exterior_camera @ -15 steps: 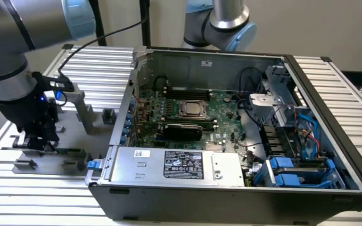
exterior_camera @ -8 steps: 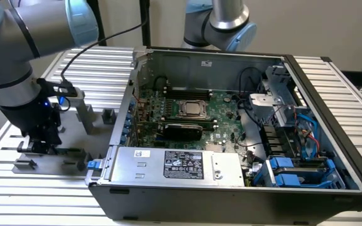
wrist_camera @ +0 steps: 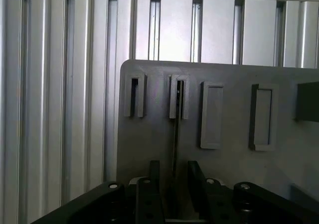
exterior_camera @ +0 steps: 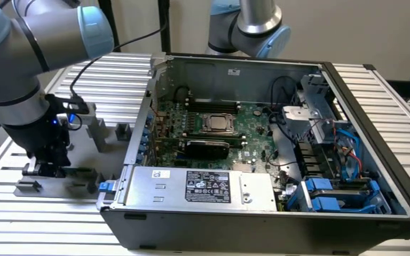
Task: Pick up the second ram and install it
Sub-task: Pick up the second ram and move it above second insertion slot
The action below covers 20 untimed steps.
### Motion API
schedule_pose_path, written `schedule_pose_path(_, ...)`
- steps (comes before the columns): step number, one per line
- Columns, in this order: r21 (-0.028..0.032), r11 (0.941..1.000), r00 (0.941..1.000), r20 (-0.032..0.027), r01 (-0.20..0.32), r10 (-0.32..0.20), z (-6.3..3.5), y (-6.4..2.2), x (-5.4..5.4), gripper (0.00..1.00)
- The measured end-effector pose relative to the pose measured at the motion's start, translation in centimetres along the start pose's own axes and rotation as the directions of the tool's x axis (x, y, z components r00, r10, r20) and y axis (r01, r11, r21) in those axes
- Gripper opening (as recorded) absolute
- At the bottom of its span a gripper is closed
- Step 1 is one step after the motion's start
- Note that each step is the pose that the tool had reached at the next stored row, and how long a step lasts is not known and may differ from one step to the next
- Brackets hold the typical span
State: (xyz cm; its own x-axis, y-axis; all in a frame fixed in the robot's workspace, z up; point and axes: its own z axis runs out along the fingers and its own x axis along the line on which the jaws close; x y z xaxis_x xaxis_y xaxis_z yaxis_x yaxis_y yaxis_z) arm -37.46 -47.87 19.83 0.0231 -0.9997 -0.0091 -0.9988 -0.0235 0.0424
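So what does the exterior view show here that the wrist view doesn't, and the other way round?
Exterior view: the open computer case, its motherboard with the CPU socket, and the arm reaching down beside the case at the exterior view's left.
Wrist view: the second ram edge-on, one end in a slotted block, running between the open claw's fingers with a gap on each side.
Both: the grey fixture plate on the slatted table, with the claw low over it.
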Motion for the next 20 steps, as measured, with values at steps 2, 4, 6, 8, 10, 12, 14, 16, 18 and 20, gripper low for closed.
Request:
schedule_pose_path(2, -0.0015, 1.0, 1.0, -0.0001, 0.001, -0.001, 0.04, 0.0, 0.0, 0.36)
schedule_pose_path(4, -0.0017, 1.0, 1.0, 0.0001, 0.001, -0.001, 0.08, -0.01, 0.0, 0.36)
schedule_pose_path(6, -0.0019, 1.0, 1.0, 0.0001, 0.001, -0.001, 0.11, -0.01, 0.0, 0.36)
schedule_pose_path(8, -0.0018, 1.0, 1.0, 0.0001, 0.001, -0.001, 0.13, -0.01, 0.0, 0.36)
schedule_pose_path(10, -0.0018, 1.0, 1.0, 0.0001, 0.001, -0.001, 0.14, -0.01, 0.0, 0.36)
schedule_pose_path(12, -0.0018, 1.0, 1.0, 0.0002, 0.001, -0.001, 0.15, -0.01, -0.01, 0.36)
schedule_pose_path(14, -0.0018, 1.0, 1.0, 0.0001, 0.001, -0.001, 0.16, -0.01, -0.02, 0.36)
schedule_pose_path(16, -0.0018, 1.0, 1.0, 0.0001, 0.001, -0.001, 0.16, -0.01, -0.02, 0.35)
schedule_pose_path(18, -0.0018, 1.0, 1.0, 0.0002, 0.001, -0.001, 0.17, -0.01, -0.03, 0.27)
schedule_pose_path(20, -0.0016, 1.0, 1.0, 0.0003, 0.001, -0.001, 0.19, -0.01, -0.06, 0.27)
